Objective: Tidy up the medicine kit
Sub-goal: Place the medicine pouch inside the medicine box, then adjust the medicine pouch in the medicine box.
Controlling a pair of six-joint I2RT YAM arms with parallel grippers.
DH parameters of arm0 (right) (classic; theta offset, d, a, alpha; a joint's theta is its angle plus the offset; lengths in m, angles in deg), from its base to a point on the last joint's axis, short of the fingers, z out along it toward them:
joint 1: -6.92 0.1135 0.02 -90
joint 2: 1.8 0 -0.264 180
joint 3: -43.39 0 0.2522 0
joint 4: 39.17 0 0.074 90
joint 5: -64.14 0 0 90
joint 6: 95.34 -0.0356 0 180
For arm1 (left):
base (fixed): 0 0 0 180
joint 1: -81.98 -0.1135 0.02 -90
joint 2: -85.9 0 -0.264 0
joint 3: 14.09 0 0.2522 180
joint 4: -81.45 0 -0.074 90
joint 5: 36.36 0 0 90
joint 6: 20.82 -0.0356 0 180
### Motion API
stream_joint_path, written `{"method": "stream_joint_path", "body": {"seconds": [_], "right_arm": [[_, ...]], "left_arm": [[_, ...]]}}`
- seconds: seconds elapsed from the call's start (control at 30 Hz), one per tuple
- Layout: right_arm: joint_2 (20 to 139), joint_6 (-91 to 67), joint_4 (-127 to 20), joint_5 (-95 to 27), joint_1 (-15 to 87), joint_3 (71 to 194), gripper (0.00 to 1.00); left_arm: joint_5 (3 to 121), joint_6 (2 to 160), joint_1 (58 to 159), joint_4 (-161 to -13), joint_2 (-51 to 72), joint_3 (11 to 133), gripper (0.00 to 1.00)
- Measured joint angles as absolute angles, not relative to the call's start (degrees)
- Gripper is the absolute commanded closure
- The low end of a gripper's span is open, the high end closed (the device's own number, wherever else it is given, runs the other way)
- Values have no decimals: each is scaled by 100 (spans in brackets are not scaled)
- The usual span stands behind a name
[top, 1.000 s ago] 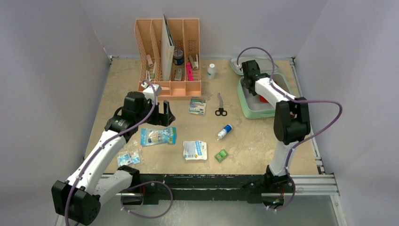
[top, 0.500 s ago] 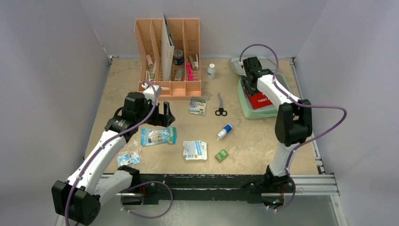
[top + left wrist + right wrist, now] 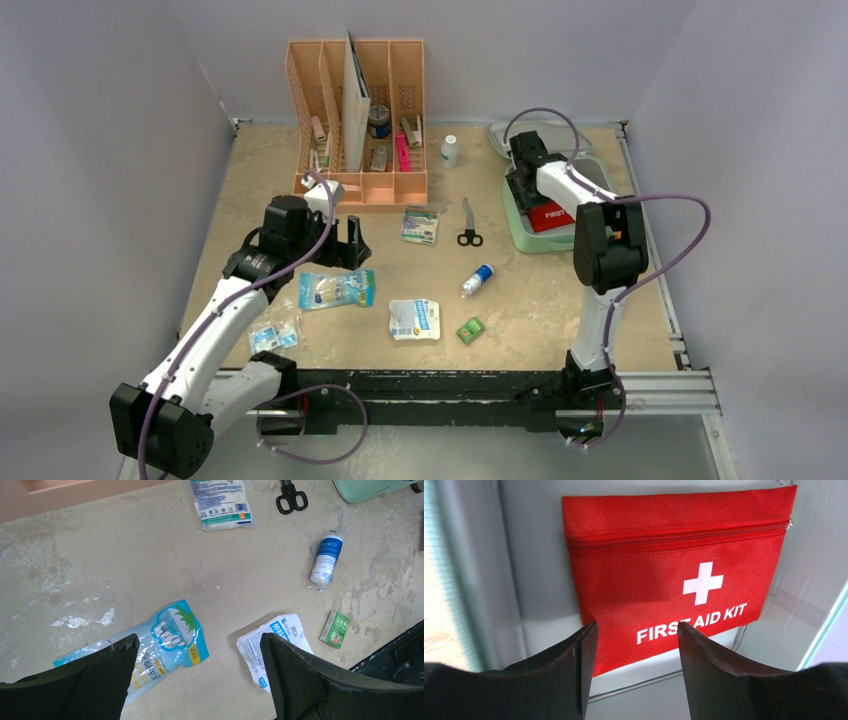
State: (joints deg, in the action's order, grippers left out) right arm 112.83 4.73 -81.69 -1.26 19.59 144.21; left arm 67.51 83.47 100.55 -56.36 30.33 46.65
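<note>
The medicine kit (image 3: 530, 237), a mint-green case, lies open at the back right with its lid (image 3: 500, 135) behind it. A red "FIRST AID KIT" pouch (image 3: 548, 213) lies flat on its pale grey lining (image 3: 534, 555). My right gripper (image 3: 520, 186) hovers over the kit's left part. In the right wrist view it (image 3: 636, 630) is open and empty above the pouch's (image 3: 674, 565) lower edge. My left gripper (image 3: 355, 243) is open and empty above the table. In the left wrist view it (image 3: 200, 640) sits between a cotton-swab bag (image 3: 165, 645) and a white packet (image 3: 272, 635).
Loose on the table: cotton-swab bag (image 3: 337, 289), white packet (image 3: 414, 319), small green box (image 3: 470, 330), blue-white bottle (image 3: 478, 278), scissors (image 3: 468, 224), gauze packet (image 3: 421, 225), small bag (image 3: 273, 335), white bottle (image 3: 450, 150). A peach-orange organizer (image 3: 360, 120) stands at the back.
My right arm has dipped lower over the kit, and the red pouch is still partly hidden under it. The left arm and the loose items have not moved.
</note>
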Motion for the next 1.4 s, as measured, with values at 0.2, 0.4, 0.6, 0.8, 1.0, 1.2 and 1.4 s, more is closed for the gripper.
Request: {"method": "stream_joint_path", "body": {"seconds": [0.2,0.4,0.6,0.8,1.0,1.2,1.4], "right_arm": [[11541,521,-8085,-130,1876,14421,44],[11619,694,-7904,-54,1869,14424,51],[11624,777,-7602,165,1852,14424,53],[11663,803,-7307,340,1797,14432,55],[11742,823,-7242,394,1657,14502,55],[11751,748,-7366,383,1480,14843,46],[11578,449,-7987,-351,1432,15055,28]], "left_arm": [[6689,8309,10055,-5636,3033,4665,10],[6678,8307,10055,-5636,3024,4665,10],[6654,8305,10055,-5634,2945,4665,10],[6615,8303,10055,-5630,2895,4665,10],[6556,8303,10055,-5599,2849,4665,10],[6536,8303,10055,-5599,2812,4665,10],[6539,8303,10055,-5599,2801,4665,10]]}}
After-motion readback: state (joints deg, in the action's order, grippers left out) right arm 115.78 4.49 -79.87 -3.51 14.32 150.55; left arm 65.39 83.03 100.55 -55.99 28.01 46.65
